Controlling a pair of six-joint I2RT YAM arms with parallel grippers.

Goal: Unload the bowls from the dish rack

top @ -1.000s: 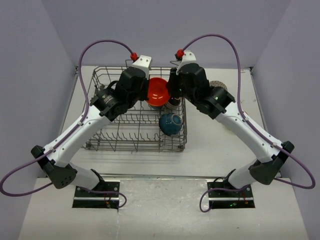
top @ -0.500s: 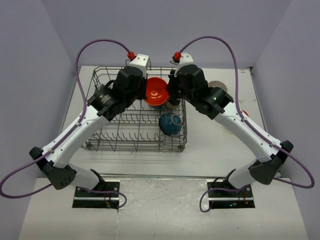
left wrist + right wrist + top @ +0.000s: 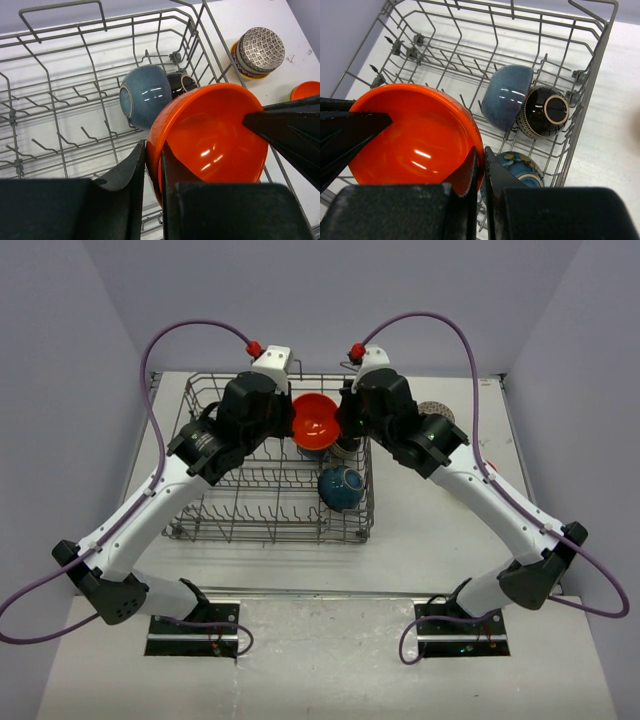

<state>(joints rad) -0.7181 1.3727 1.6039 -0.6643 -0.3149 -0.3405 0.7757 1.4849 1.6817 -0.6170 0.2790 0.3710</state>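
Checking the load first: where is it, and what has hold of it? (Inspector)

One glossy, round orange-red bowl (image 3: 314,421) hangs above the far right part of the grey wire dish rack (image 3: 265,536), clear of the tines. The left hand (image 3: 152,147) is closed to a narrow slot with the rim in it. The right hand (image 3: 480,150) is fully closed on the opposite rim. Each pinches the wall with one finger inside and one outside. (Operator)

What else is in the rack? (Inspector)

Three items sit below the load. A slate-blue bowl (image 3: 507,97) lies on its side, with a black bowl with a cream foot ring (image 3: 542,117) against it. A patterned blue bowl (image 3: 340,488) sits nearer the front. A stack of patterned bowls (image 3: 260,52) stands on the white surface (image 3: 440,530), just beside the rack's right wall. (Operator)

Handling assessment? (Inspector)

My judgement only. The orange-red bowl looks rigid and glazed, so it is probably stiff, slick and liable to chip if knocked against wire. It seems light enough for a single rim pinch. The glaze offers little friction, so it may pivot in the fingers once one hand lets go. The best hold is on the rim, with the fingers set well down the wall. For the bowls lying on their sides, the exposed rim looks a better hold than the shallow foot ring. (Operator)
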